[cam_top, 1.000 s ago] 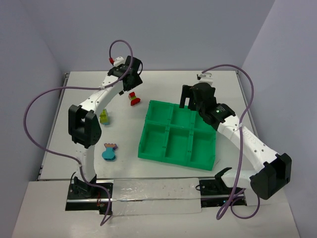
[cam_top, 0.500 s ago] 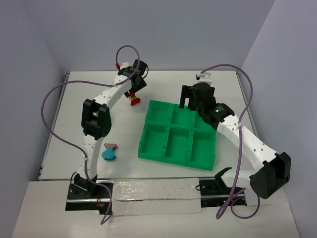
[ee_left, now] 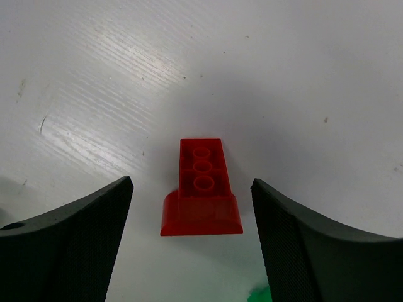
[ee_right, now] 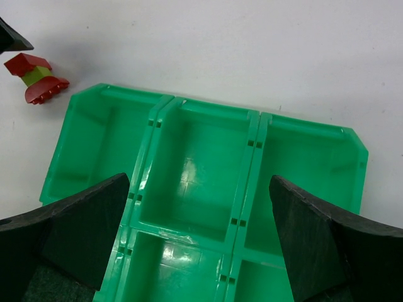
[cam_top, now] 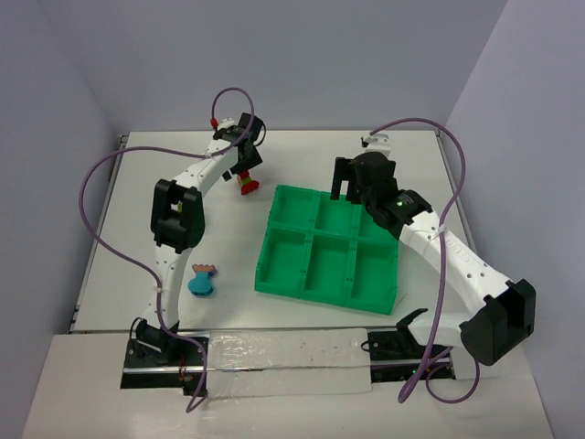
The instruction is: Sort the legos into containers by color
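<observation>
**Red lego cluster point(ee_left: 201, 195), ready for pickup**

We list one stack: red bricks with a yellow-green piece point(ee_right: 36, 76) sandwiched inside, lying on the table point(ee_left: 283, 75) squarely between the left gripper's point(ee_left: 192, 185) spread, empty jaws. We judge it light, rigid and slick, with joints that may separate. We would pinch its flat sides. The right gripper point(ee_right: 198, 182), wide and empty, hovers above the tray point(ee_right: 214, 104).

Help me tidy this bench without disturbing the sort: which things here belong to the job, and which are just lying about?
Job in hand:
- red lego cluster
- blue-and-pink lego cluster
- green tray

Just lying about:
- purple cables
- clear strip between the arm bases
</observation>
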